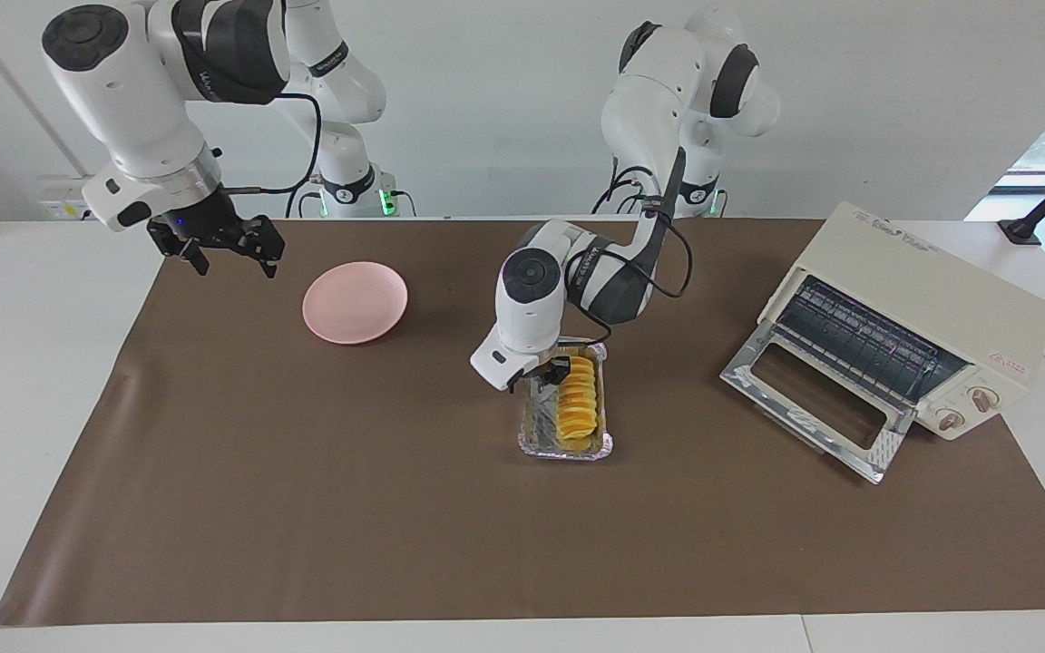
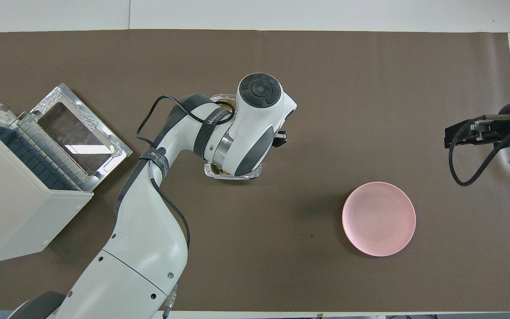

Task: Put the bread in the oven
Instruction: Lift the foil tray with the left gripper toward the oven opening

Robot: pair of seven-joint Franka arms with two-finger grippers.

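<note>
Brown mat (image 1: 305,508) covers the table. Oven (image 1: 922,317) at the left arm's end, door dropped open, rack showing. Pink plate (image 1: 355,302) toward the right arm's end. Foil tray (image 1: 541,440) mid-table holds the bread (image 1: 577,408), lying lengthwise. Left gripper (image 1: 561,372) down at the bread's robot-side end; cannot tell whether the fingers grasp it. Right gripper (image 1: 228,254) waits, fingers spread, over the mat's edge beside the plate.
</note>
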